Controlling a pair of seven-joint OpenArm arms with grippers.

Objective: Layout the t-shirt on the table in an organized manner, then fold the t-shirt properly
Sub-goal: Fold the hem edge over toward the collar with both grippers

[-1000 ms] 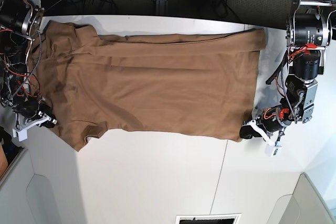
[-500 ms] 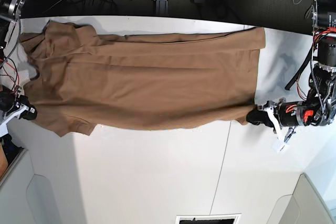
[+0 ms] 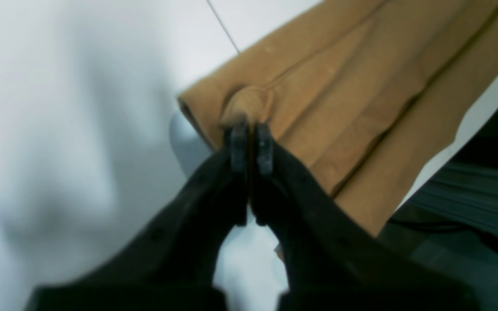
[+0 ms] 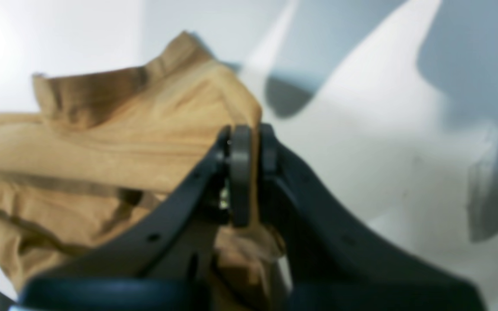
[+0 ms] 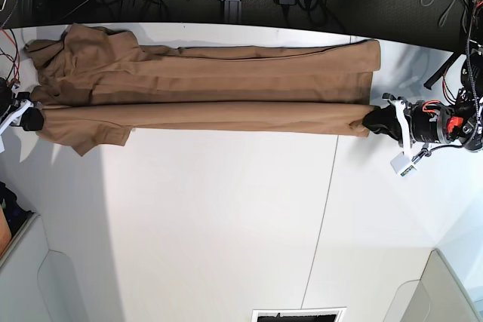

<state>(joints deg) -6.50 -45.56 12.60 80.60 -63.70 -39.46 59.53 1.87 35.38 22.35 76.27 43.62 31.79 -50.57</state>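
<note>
The tan-brown t-shirt lies stretched along the far part of the white table, its near half lifted and folding toward the far edge. My left gripper, at the right of the base view, is shut on the shirt's near hem corner. My right gripper, at the left of the base view, is shut on the shoulder end. Both hold the cloth taut a little above the table. The left wrist view shows my left gripper; the right wrist view shows my right gripper.
The table's far edge runs just behind the shirt, with cables and stands beyond it. A thin dark seam crosses the table. Grey bins sit at the near left and near right.
Both grippers have carried the shirt's near edge toward the far side and outward. The visible cloth has narrowed into a long taut band.
</note>
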